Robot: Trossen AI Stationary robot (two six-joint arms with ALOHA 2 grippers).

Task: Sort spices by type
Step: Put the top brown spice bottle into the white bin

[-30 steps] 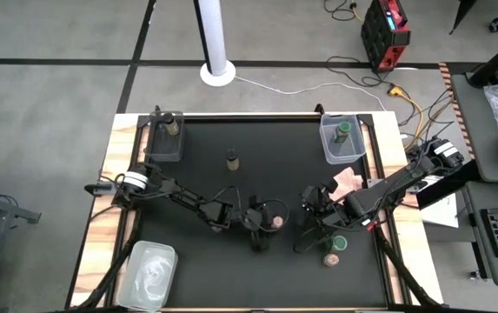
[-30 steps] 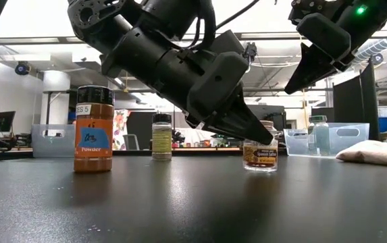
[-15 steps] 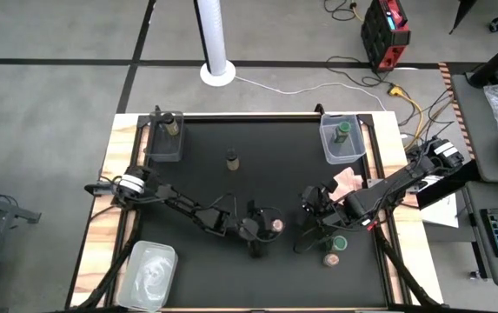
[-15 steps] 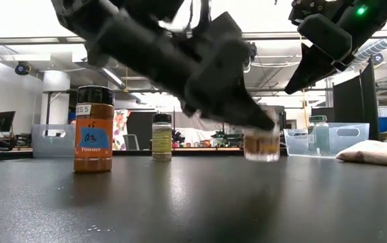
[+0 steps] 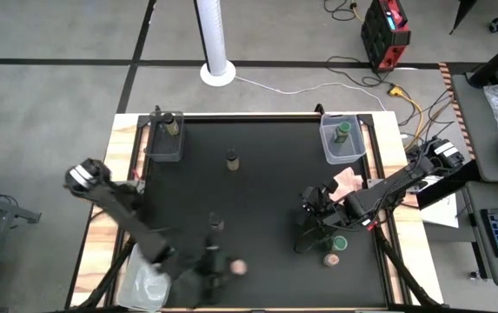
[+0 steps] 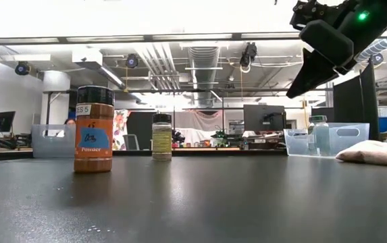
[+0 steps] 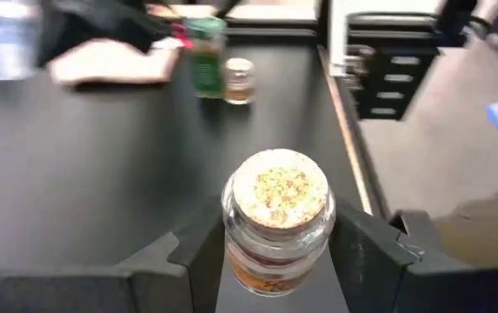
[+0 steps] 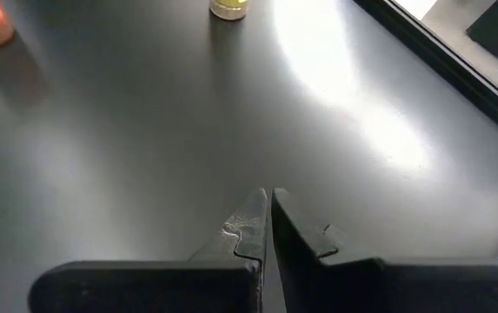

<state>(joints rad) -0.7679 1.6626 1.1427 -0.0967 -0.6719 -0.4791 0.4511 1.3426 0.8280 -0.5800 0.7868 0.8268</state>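
The left gripper has its jaws pinching a pinkish-topped spice jar, one dark finger on each side of the glass, and you look right down on the speckled top in the left wrist view. From above, that arm is a motion-blurred streak running down to the front left part of the bench, with the jar's pink top showing near the front edge. The right gripper has its jaws pressed together with nothing between them, hanging above the dark bench top over on the right side. Just beside it, toward the front, sit a green-lidded jar and another pinkish-topped jar, close together. A pink cloth lies behind the right arm near the bench's right edge. Further back, a dark-lidded jar with yellowish stuff stands alone in the open middle, and from table height an orange powder jar with a dark lid stands nearer the camera and to the left of it. At the back corners there are two clear tubs: the left tub holds one jar, and the right tub holds a green-lidded one. A third clear tub sits at the front left corner, partly under the blurred arm.
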